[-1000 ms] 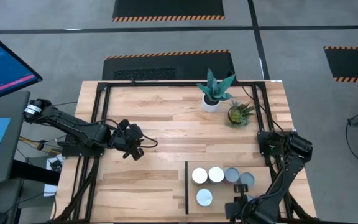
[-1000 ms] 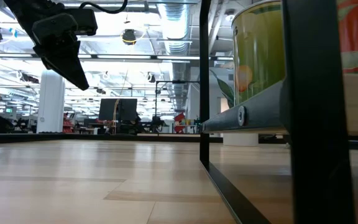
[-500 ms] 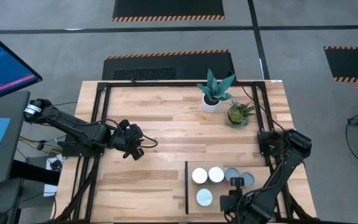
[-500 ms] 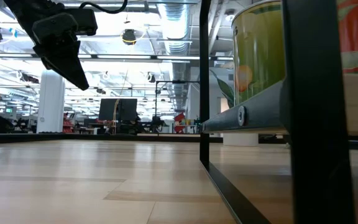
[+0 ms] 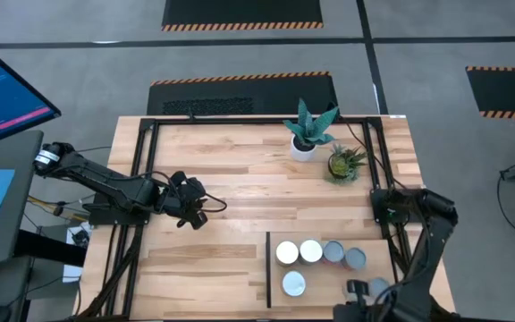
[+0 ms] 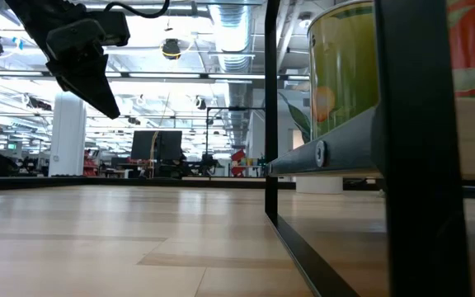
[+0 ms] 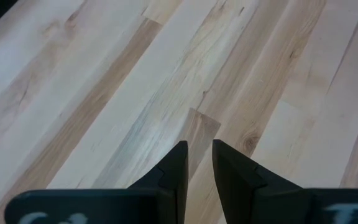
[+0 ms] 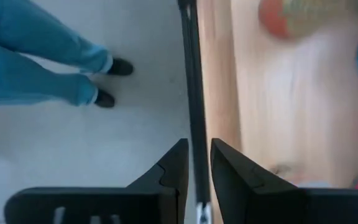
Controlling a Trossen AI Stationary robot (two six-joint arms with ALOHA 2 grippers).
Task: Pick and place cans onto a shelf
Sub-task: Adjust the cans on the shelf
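Several cans (image 5: 310, 251) with round white or silvery-blue tops stand upright on the shelf (image 5: 316, 272), a light-wood panel with a black strip (image 5: 268, 268) along its left edge, at the table's near right. In the low view, a can with a yellow-green label (image 6: 345, 66) stands on the shelf. My right gripper (image 8: 195, 163) is partly open and empty over the table's near edge, by the shelf's near side (image 5: 358, 302). My left gripper (image 5: 192, 215) is partly open and empty above bare tabletop at the left, its fingers pointing down (image 6: 110, 109).
Two potted plants (image 5: 309, 132) (image 5: 343, 164) stand at the far right of the table. A black frame (image 5: 141, 179) runs round the tabletop. In the right wrist view, a person's legs and shoes (image 8: 55, 68) show on the floor beyond the table's edge.
My right gripper has gone toward the cans, then drawn back toward the table's near edge and right. The cans have stayed where they were.
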